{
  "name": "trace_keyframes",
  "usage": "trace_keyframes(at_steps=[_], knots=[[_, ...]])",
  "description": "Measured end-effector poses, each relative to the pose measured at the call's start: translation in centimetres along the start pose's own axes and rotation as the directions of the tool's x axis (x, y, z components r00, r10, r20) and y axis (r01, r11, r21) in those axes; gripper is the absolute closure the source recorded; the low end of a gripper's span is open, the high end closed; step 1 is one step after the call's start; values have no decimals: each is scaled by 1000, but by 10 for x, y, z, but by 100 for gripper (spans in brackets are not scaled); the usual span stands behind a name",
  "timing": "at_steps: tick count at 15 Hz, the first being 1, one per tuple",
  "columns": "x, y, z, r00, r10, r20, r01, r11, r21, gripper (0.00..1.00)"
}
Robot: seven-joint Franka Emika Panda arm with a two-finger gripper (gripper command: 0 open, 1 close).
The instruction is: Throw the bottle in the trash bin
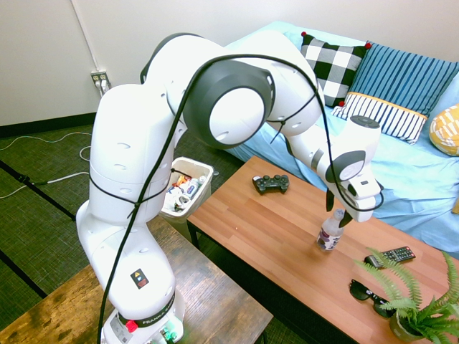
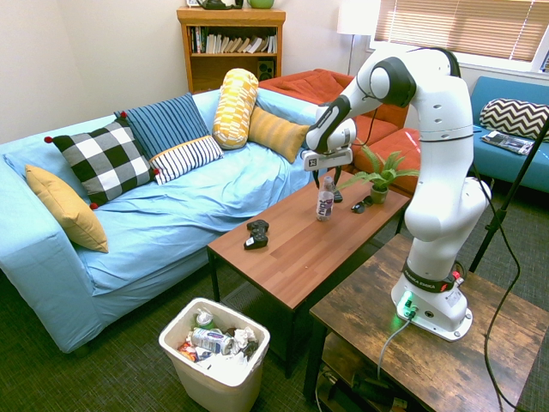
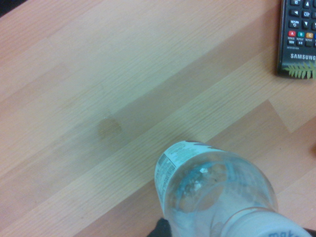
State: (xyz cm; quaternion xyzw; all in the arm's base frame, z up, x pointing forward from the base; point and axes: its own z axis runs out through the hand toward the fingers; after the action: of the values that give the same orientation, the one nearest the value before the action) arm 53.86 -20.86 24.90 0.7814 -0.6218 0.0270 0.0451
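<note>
The bottle (image 1: 330, 233) stands upright on the wooden coffee table (image 1: 272, 229), clear with a white cap and a dark label band. My gripper (image 1: 337, 213) hangs straight above it, open, with a finger on either side of the cap. From the other side, the gripper (image 2: 326, 176) sits over the bottle (image 2: 325, 199) near the table's far end. The wrist view looks down on the bottle (image 3: 217, 197) from close by. The trash bin (image 1: 208, 188) stands on the floor past the table's other end, white and holding mixed rubbish, and shows as the trash bin (image 2: 214, 390) in the second exterior view.
A black game controller (image 1: 271, 183) lies on the table between the bottle and the bin end. A remote (image 1: 389, 255), sunglasses (image 1: 369, 297) and a potted fern (image 1: 423, 308) sit close to the bottle. A blue sofa (image 2: 171, 215) with cushions runs along the table's far side.
</note>
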Motion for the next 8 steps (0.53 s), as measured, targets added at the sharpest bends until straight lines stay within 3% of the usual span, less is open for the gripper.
trace_keyframes(at_steps=[8], knots=[[-1, -3, 4, 1000, -8, 10, 8, 1000, 2, 100]])
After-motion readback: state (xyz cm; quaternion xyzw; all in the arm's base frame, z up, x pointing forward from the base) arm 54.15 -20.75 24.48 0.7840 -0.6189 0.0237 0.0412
